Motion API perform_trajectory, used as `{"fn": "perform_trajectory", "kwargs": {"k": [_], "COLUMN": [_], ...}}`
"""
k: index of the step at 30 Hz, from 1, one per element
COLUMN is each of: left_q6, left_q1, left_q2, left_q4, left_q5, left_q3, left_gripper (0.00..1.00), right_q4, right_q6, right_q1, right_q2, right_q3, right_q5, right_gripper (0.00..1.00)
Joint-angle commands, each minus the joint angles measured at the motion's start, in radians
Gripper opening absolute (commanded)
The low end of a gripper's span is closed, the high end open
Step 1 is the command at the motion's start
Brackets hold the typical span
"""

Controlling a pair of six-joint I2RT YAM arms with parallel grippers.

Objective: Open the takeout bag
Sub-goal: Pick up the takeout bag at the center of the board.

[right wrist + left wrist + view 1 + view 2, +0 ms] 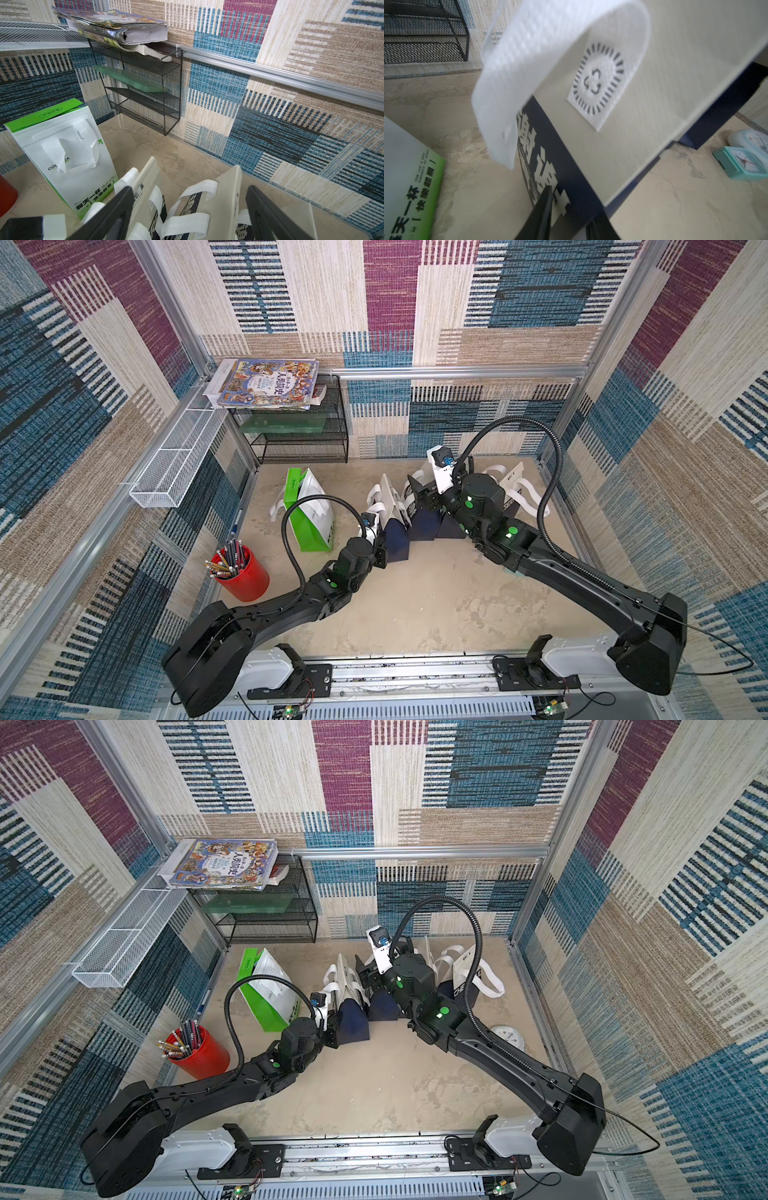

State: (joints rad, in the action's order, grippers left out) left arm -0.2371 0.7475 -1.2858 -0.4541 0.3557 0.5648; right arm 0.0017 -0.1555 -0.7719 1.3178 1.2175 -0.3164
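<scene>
Several cream-and-navy takeout bags stand folded side by side mid-table. The leftmost takeout bag [397, 539] [352, 1021] fills the left wrist view as a cream panel [643, 108], with a white handle [550, 62] looping in front of it. My left gripper [380, 553] [569, 205] is low at that bag's near corner, and its fingers [544, 207] press on either side of the navy edge. My right gripper [419, 493] [191, 209] hangs wide open above the bags' tops, with handles and a cream bag panel [226, 197] between its fingers and nothing gripped.
A green-and-white bag [311, 514] stands left of the left gripper. A red pencil cup [243, 572] is near the left wall. A black mesh shelf [299, 435] with books [266, 383] stands at the back left. Small teal clocks [741, 164] lie right of the bags.
</scene>
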Motion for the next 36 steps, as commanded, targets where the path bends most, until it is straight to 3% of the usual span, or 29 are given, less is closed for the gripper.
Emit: {"fn": "perform_trajectory", "kwargs": {"k": [1,13,23,31,36], "left_q6": [0.033,0.093,0.038,0.058,0.030], "left_q1": [-0.029,-0.093,-0.091,-0.074,0.003], "left_q2": [0.000,0.023,0.116,0.261,0.321], "left_q4": [-0.041,-0.068,-0.084,0.034,0.037], "left_q5": [0.030,-0.035,-0.154,-0.382,-0.463], "left_q3": [0.007,-0.030,-0.158,-0.193,-0.210], "left_gripper": [0.29,0.32,0.38,0.39,0.40], "right_q4": [0.006,-0.009,0.011,0.032,0.039], "right_q6": [-0.013,-0.023,-0.137,-0.132,-0.122], "right_q1": [0.004,0.006,-0.015,-0.016,-0.017], "right_q2": [-0.008,0.017,0.047,0.064,0.079], "right_q3": [-0.003,-0.003,-0.044,-0.060,-0.061], "right_q5": [-0.004,0.011,0.026,-0.002,-0.028], "right_gripper": [0.88,0.88,0.87,0.87,0.87]}}
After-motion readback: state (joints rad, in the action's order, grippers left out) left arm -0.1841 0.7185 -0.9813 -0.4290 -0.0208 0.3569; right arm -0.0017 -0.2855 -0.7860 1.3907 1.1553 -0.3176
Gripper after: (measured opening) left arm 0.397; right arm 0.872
